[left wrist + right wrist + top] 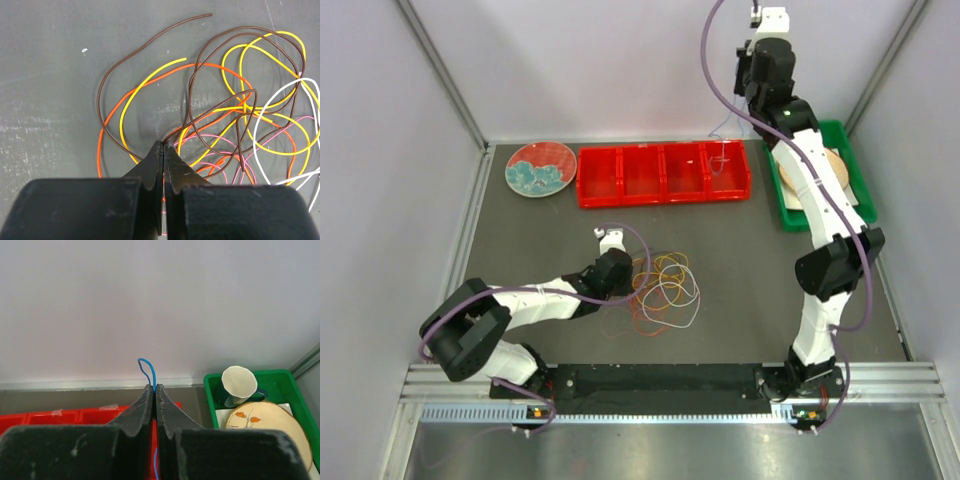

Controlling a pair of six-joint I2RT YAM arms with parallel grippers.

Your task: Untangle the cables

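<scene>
Hands shut: left hand [163, 145] at edge of cables [665, 288], right hand [154, 388] (aloft) on blue cable [146, 363]

In the left wrist view the tangle of thin orange, yellow, brown, white and pink wires [244, 105] runs off the right edge. Its near loops vanish behind the black left gripper [164, 144], so whether its fingertips pinch the brown strand reaching them cannot be told. In the right wrist view the thin blue wire [153, 377] shows as a small loop above and a short piece below the fingertips of the black right gripper [154, 386], whose body hides most of the red compartment bin [55, 416].
</scene>
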